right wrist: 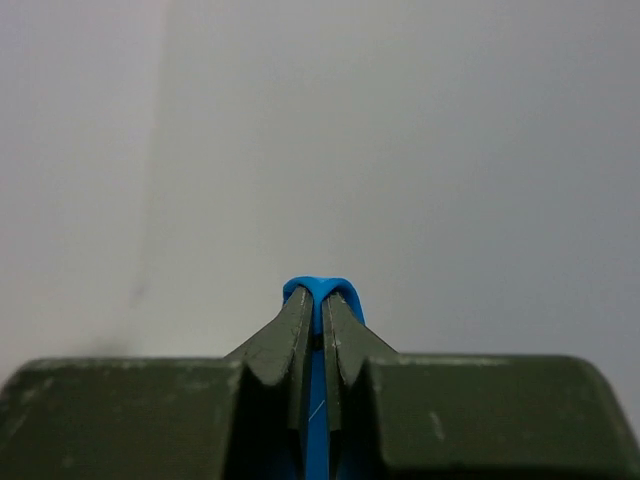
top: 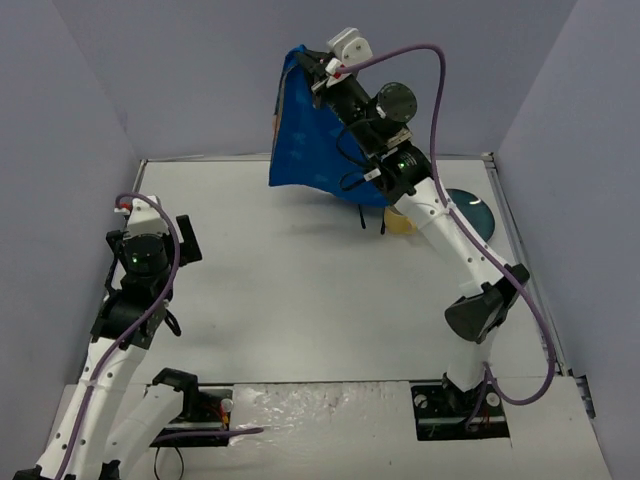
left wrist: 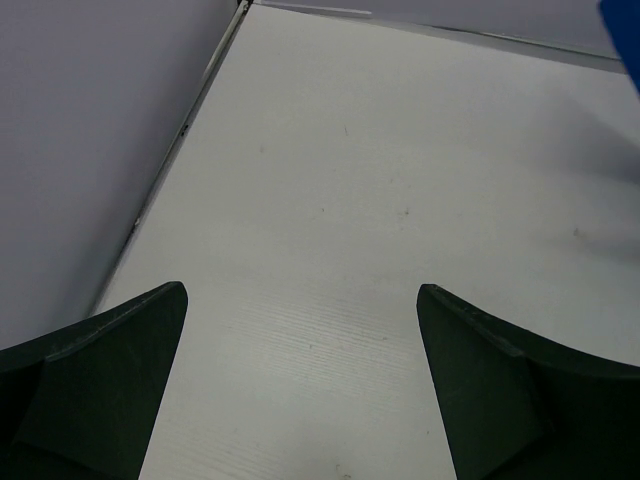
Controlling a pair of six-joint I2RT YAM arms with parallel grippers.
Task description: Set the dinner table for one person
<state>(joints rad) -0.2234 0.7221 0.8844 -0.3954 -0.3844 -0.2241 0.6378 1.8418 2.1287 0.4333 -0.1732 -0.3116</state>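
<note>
Overhead inspection found the right gripper (top: pixel 315 70) raised high, its jaws pressed together on the top edge of the blue cloth mat (top: pixel 310 140), which hung below them over the far side of the dinner table (top: pixel 300 290). A blue dish (top: pixel 478 210) and a tan item (top: pixel 402 224), partly hidden by the arm, lay on the table below and right of those jaws. On lowering, the mat's hem could drag them. The left gripper (top: pixel 150 228) stood well apart. Left wrist view: jaws spread, nothing between them, bare tabletop ahead. Right wrist view: only a thin fold of mat was pinched at the tips, so slippage was judged possible.
</note>
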